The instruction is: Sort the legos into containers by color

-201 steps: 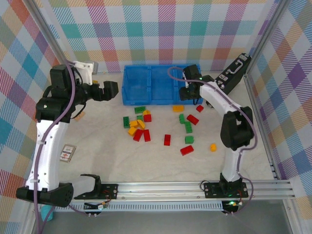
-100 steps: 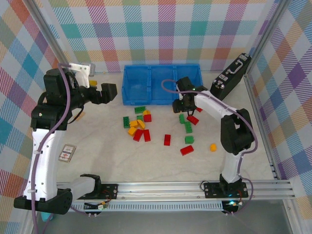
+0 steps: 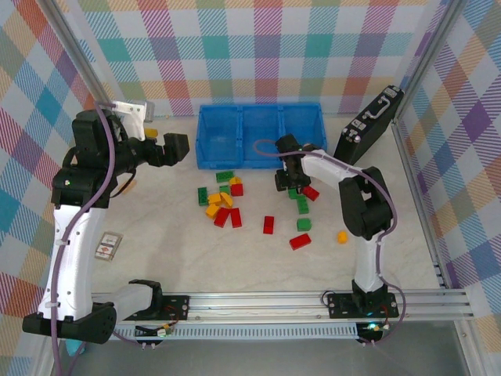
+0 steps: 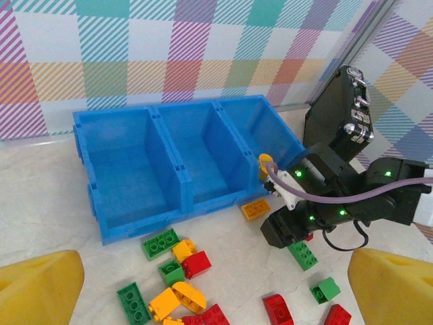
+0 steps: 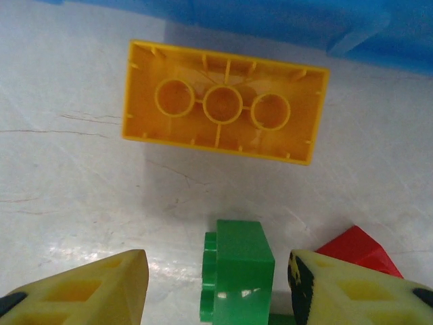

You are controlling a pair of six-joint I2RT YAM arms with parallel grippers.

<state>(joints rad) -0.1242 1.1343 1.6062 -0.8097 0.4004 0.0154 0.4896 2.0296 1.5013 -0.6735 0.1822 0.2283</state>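
Note:
The legos lie scattered on the white table in front of the blue tray of containers (image 3: 235, 164). A mixed cluster (image 3: 223, 200) of red, green and orange bricks lies left of centre. My right gripper (image 3: 287, 182) is down at the table just before the tray. In the right wrist view it (image 5: 215, 265) stands open around a small green brick (image 5: 237, 271), with a gap on each side. An upturned orange brick (image 5: 223, 112) lies just beyond, near the tray wall (image 5: 304, 20). My left gripper (image 3: 176, 147) hangs open left of the tray, nothing between its fingers (image 4: 37, 288).
A black briefcase (image 3: 368, 125) leans at the back right. A tan block with dots (image 3: 109, 245) lies near the left arm. Loose red (image 3: 268, 225), green (image 3: 304, 224) and orange (image 3: 342, 236) bricks sit in the middle; a red one (image 5: 355, 250) is beside the right finger.
My right gripper has come from the tray's right compartment down and left to the bricks in front of the tray. The left arm shifted slightly and stays open.

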